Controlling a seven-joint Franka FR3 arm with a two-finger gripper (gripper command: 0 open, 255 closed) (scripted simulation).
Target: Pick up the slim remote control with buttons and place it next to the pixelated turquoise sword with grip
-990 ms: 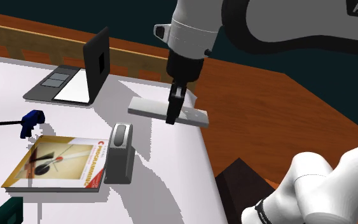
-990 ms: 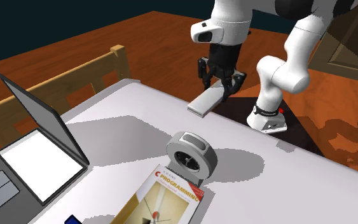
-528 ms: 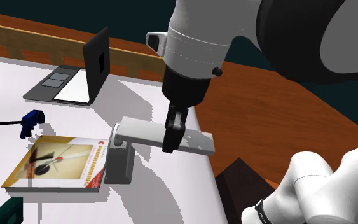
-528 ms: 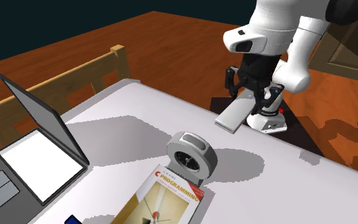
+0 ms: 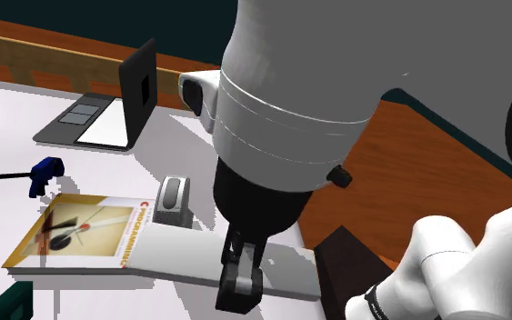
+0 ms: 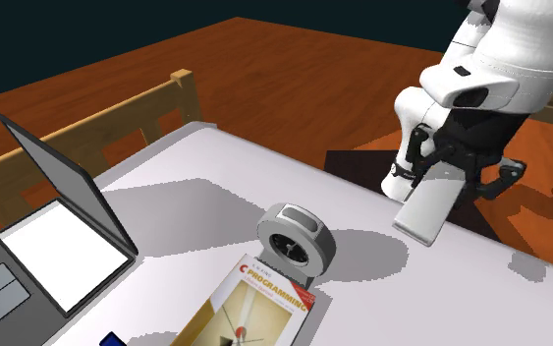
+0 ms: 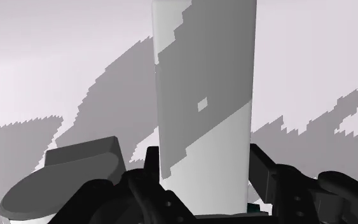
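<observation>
The remote [image 5: 286,272] is a plain light grey slab with no buttons drawn. My gripper [image 5: 241,289] is shut on it and holds it flat above the white table's near edge [image 5: 272,173], beside the stand. In the second exterior view the remote [image 6: 427,206] hangs tilted from the gripper [image 6: 458,175] over the table's right part. In the wrist view the slab [image 7: 203,95] runs straight out from the gripper [image 7: 203,188], clasped by both fingers [image 7: 264,173]. A small dark blue handle with a thin black blade lies at the shoulder view's left.
An open laptop [image 5: 117,109] stands at the table's back. A book [image 5: 85,235] lies near the sword, with a grey rounded device [image 5: 174,200] upright beside it. A dark green object [image 5: 4,302], seemingly the sword, shows at the lower left. A wooden bed rail [image 6: 117,123] borders the table.
The arm has carried the remote further, to the second exterior view's right. The grip has stayed shut on it.
</observation>
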